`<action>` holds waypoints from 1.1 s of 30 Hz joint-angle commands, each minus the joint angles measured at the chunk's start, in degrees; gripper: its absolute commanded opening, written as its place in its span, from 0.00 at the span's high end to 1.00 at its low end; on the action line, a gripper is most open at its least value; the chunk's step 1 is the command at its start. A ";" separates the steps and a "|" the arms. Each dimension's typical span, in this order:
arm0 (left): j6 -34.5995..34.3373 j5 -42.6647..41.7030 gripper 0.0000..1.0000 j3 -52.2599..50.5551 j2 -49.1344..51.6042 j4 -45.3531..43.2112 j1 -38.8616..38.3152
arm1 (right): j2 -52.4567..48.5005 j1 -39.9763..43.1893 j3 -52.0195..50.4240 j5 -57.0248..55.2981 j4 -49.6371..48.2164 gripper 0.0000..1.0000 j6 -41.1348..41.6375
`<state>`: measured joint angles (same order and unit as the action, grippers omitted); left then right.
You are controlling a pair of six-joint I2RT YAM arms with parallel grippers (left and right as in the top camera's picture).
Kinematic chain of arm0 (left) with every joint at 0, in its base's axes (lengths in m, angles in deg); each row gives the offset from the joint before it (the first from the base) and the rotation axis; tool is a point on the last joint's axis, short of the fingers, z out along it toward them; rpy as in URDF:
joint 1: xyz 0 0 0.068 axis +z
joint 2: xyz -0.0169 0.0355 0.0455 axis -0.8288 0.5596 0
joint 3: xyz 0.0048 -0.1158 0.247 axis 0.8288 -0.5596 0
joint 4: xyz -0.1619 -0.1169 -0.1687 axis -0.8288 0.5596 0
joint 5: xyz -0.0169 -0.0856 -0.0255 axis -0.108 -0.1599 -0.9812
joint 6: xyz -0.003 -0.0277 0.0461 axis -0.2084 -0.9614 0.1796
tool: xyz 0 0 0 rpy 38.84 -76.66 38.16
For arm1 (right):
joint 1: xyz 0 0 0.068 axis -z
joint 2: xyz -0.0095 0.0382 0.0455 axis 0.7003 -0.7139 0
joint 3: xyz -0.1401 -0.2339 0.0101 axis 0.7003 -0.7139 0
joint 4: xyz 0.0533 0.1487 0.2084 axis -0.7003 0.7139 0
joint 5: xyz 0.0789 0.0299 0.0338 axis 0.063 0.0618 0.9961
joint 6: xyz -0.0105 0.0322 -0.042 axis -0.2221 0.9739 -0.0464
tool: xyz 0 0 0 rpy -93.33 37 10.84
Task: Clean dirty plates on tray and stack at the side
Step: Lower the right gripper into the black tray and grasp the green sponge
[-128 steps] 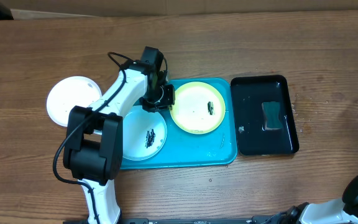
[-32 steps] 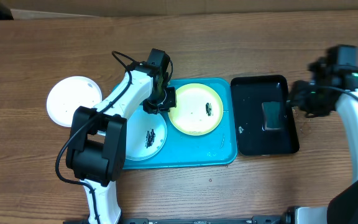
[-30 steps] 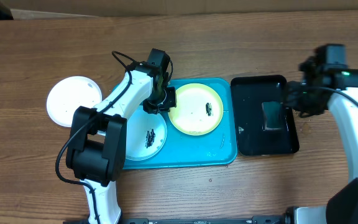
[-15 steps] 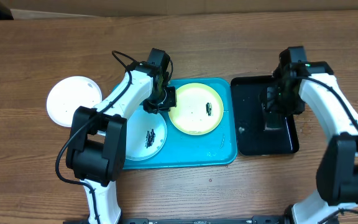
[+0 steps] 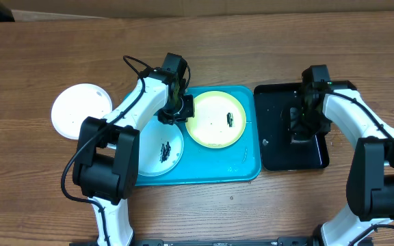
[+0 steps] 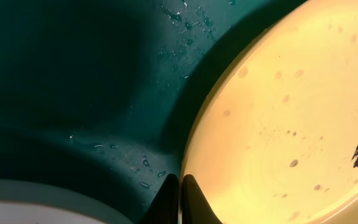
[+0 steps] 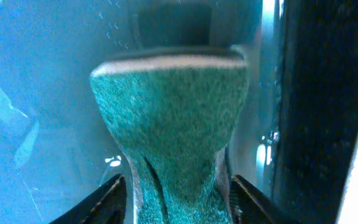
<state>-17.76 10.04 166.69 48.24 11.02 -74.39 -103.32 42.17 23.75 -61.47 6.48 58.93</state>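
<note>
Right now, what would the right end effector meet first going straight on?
The green scouring sponge, already pinched between the right end effector's fingers; right behind it, the floor of the glossy black rectangular plastic tray. How close is hard to judge.

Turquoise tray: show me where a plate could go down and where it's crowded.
Free: the tray's front-right corner, bordered by lime-green plate, light blue plate and rim. Crowded: the left half, under the left gripper. The right gripper and sponge occupy the black tray.
</note>
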 commanded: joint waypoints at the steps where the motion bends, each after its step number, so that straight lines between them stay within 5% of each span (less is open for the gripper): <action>1: 1.33 -0.87 0.96 -0.50 0.20 -0.07 -0.28 | -0.07 -0.02 -0.42 0.42 -0.98 0.56 -0.04; 3: 1.31 -0.87 0.96 -0.50 0.20 -0.07 -0.26 | -0.07 -0.02 -0.42 1.07 -1.36 0.72 -0.02; 8: 1.31 -0.87 0.96 -0.50 0.20 -0.07 -0.26 | -0.07 -0.02 -0.42 5.07 -0.26 0.81 0.00; 11: 1.31 -0.87 0.96 -0.50 0.20 -0.09 -0.26 | -0.07 0.00 -0.42 5.22 0.31 0.45 0.00; 14: 1.31 -0.87 0.96 -0.50 0.20 -0.35 -0.26 | -0.07 0.00 -0.42 5.20 -0.31 0.41 0.00; 17: 1.31 -0.90 0.96 -0.50 0.20 -1.03 -0.26 | -0.07 0.00 -0.44 5.22 -1.40 0.49 0.02; 25: 1.29 -0.87 0.96 -0.50 0.20 -1.68 -0.26 | -0.07 -0.02 -0.44 5.31 -1.86 0.96 3.19; 29: 1.31 -0.76 0.96 -0.50 0.20 -1.75 -0.26 | -0.07 -0.02 -0.44 6.56 -1.70 0.96 3.26; 33: 1.29 -0.68 0.96 -0.50 0.20 -1.53 -0.26 | -0.07 -0.02 -0.44 8.68 -0.42 0.67 3.28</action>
<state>-17.74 9.85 166.69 48.24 9.49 -74.39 -103.32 42.17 23.45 -54.96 5.71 61.95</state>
